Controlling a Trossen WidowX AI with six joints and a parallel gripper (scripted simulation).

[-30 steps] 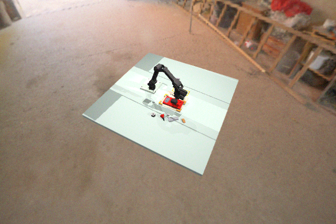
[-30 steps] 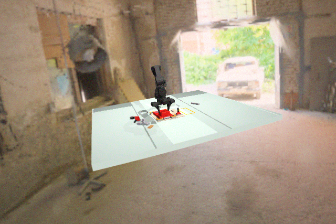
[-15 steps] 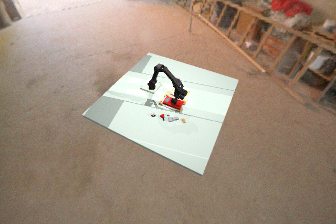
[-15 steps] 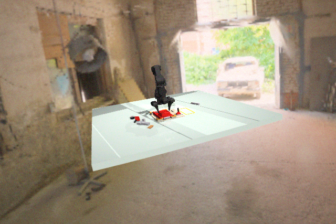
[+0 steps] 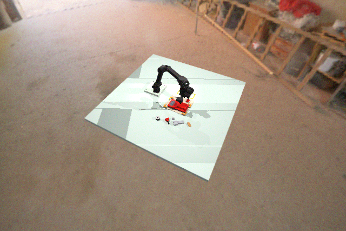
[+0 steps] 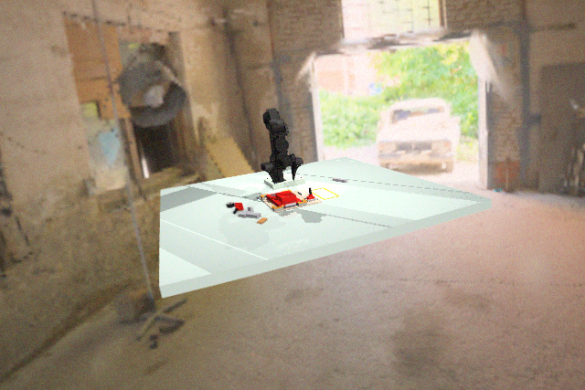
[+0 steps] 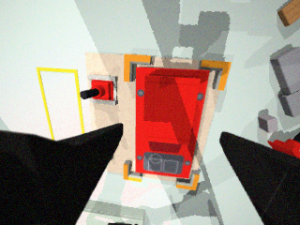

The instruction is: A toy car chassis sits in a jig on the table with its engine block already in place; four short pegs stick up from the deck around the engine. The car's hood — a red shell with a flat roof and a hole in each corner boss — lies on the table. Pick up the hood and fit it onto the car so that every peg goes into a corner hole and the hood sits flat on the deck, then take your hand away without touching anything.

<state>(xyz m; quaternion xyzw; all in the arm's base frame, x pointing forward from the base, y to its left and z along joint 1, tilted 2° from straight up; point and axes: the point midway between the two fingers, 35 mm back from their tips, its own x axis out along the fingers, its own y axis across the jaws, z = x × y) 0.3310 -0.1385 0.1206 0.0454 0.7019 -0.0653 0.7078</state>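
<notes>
The hood (image 5: pixel 178 106) (image 6: pixel 284 197) (image 7: pixel 171 112) lies within the jig (image 5: pixel 166 107) (image 6: pixel 275 208) (image 7: pixel 129 75), its flat roof uppermost; the orange corner brackets stand around it, presumably to keep the car below from shifting while the shell is lowered. Four small grey round marks show near its corners in the wrist view, two by the roof's far end and two beside the grey panel (image 7: pixel 163 162); they are probably peg tops in the boss holes, which would hold the shell square; the chassis and engine block are hidden beneath, so full seating on the deck cannot be confirmed.

The gripper (image 5: pixel 184 99) (image 6: pixel 284 180) (image 7: pixel 170 131) stands wide and holds nothing; its two fingers hang above the hood, one toward each long side, with a gap on either hand, an arrangement that suits letting go without dragging the shell. The placing appears to be finished, and withdrawal the step in hand; a straight rise would best spare the hood, since a sideways swing could catch its edge or the red block with a black stick (image 5: pixel 187 100) (image 6: pixel 310 195) (image 7: pixel 98 91) beside it. The loose grey blocks (image 5: pixel 178 123) (image 6: pixel 249 213) (image 7: pixel 287 75) lie apart on the surface (image 5: pixel 173 152) (image 6: pixel 377 208) (image 7: pixel 28 28), beyond the jig; they seem to play no part in this fitting.
</notes>
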